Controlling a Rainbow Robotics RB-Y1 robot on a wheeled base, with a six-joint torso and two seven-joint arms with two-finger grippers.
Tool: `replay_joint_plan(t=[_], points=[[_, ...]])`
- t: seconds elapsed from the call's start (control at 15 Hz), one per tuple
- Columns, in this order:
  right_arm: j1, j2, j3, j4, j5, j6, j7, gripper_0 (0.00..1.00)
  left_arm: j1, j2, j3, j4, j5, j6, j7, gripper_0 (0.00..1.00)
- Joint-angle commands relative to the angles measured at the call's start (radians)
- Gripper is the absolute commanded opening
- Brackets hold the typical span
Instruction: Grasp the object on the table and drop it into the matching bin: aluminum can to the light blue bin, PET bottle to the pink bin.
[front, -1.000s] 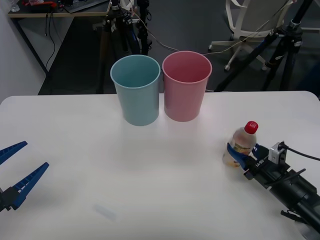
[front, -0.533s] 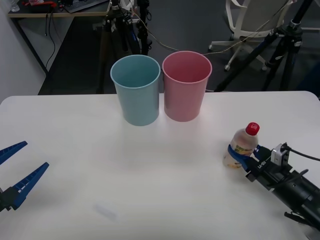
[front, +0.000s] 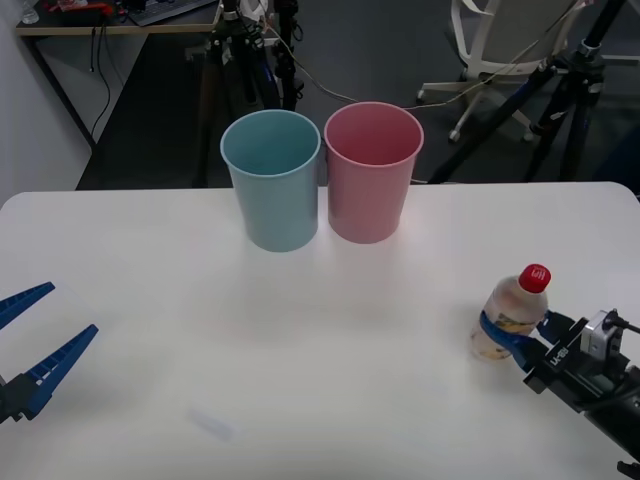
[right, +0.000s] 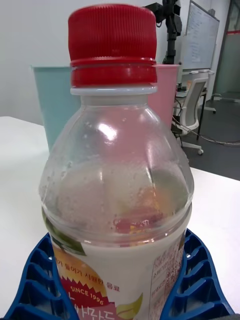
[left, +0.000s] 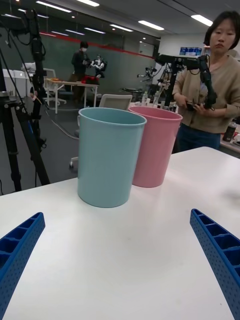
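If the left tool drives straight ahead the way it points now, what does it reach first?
Probably the tall light blue plastic bin, centred ahead of the open left tool, with bare white table between. The tall pink plastic bin stands beside it, likely just off the line.

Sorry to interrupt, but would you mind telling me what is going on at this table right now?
The right claw is shut on the small clear plastic bottle with a red cap, near the right edge of the white table. The tall light blue bin and tall pink bin stand side by side at the far edge. The left claw waits open at the table's left side.
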Motion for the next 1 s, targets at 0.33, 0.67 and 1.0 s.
replay_joint_plan(t=[0.33, 0.67, 1.0], points=[[0.183, -0.217, 0.050, -0.385, -0.189, 0.235, -0.051, 0.00, 0.000, 0.000, 0.000, 0.000, 0.000, 0.000, 0.000, 1.00], [0.224, -0.421, 0.047, -0.574, -0.395, 0.361, -0.072, 0.00, 0.000, 0.000, 0.000, 0.000, 0.000, 0.000, 0.000, 1.00], [0.227, -0.580, 0.014, -0.712, -0.560, 0.490, -0.090, 0.00, 0.000, 0.000, 0.000, 0.000, 0.000, 0.000, 0.000, 1.00]])
